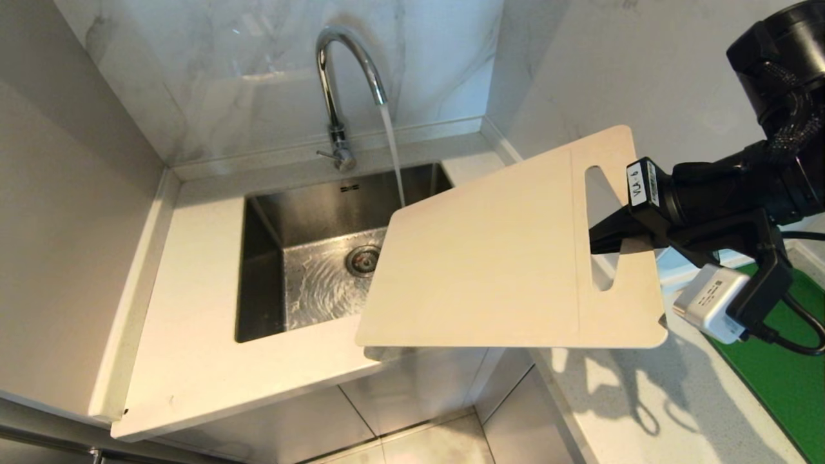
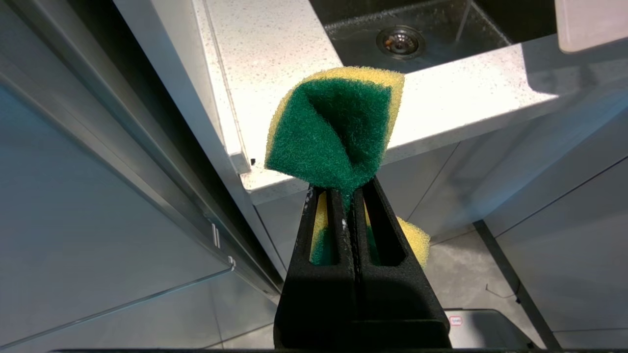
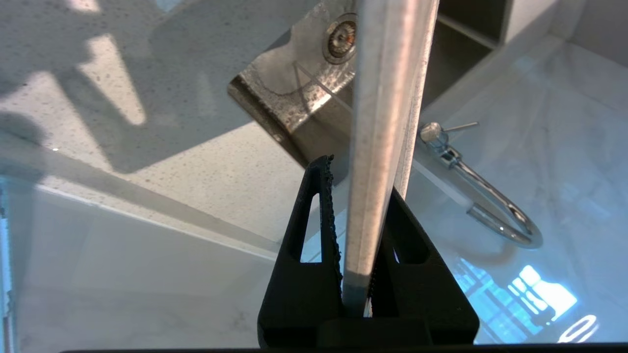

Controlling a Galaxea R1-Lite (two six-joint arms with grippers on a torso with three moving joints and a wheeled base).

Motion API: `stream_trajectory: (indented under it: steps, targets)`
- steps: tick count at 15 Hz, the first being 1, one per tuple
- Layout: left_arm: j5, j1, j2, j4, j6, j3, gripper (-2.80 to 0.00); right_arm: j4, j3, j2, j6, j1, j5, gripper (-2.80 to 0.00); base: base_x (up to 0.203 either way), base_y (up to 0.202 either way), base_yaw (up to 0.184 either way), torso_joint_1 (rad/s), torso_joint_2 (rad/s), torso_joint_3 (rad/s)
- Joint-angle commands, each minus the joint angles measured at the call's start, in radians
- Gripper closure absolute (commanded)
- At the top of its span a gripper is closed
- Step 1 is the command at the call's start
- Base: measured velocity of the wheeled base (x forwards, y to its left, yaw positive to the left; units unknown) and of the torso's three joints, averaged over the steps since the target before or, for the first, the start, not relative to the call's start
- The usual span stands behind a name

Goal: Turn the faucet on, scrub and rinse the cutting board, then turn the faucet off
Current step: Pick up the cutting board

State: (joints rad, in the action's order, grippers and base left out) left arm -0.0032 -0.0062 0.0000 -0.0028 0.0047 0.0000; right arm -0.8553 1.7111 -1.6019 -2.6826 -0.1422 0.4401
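Sink's (image 1: 258, 270) right half behind cutting board (image 1: 490, 258)

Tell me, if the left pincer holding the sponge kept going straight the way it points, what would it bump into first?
Probably the front edge of the white countertop, hit sponge first, since the sponge sticks out past the left pincer. Depth is hard to judge.
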Motion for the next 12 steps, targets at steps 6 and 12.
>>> stream_trajectory:
  steps: [6,12]
  targets:
    - [0.000,0.000,-0.003,0.000,0.000,0.002,0.00,-0.004,-0.019,0.002,-0.019,0.010,0.028,0.00,0.000,0.000,0.000,0.000,0.00,0.000]
    - [0.000,0.000,-0.003,0.000,0.000,0.002,0.00,-0.004,-0.016,0.013,-0.017,0.010,0.031,0.00,0.000,0.000,0.000,0.000,0.00,0.000]
